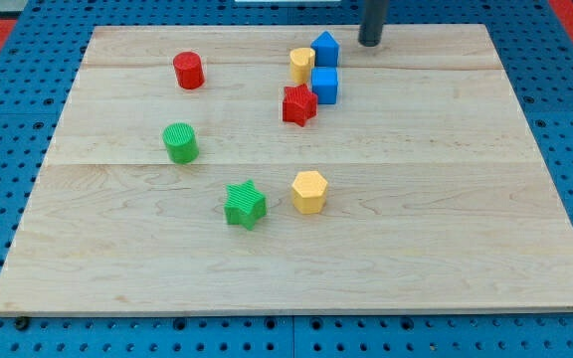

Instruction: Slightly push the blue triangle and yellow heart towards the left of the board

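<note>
The blue triangle (325, 48) stands near the view's top centre, touching the yellow heart (301, 65) on its left. My tip (370, 42) is at the board's top edge, a short way to the right of the blue triangle and apart from it. A blue cube (325, 86) sits just below the triangle, and a red star (298, 104) is below and left of that cube.
A red cylinder (188, 71) is at the upper left. A green cylinder (180, 142) is at mid left. A green star (245, 204) and a yellow hexagon (309, 191) are near the centre. The wooden board (466, 219) lies on a blue pegboard.
</note>
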You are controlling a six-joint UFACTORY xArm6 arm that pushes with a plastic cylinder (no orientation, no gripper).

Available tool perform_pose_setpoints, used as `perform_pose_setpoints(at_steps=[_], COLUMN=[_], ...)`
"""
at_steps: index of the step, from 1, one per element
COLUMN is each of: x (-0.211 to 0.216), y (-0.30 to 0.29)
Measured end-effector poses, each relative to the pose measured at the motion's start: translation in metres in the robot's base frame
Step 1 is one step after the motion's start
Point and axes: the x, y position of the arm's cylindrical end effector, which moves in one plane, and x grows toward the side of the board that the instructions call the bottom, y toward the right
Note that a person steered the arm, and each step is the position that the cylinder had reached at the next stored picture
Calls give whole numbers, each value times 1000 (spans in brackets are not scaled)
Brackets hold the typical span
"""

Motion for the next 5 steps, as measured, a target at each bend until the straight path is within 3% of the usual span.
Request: perform_pose_setpoints(at_steps=[2, 4, 5], x=[38, -19, -22], y=[-76, -65, -120])
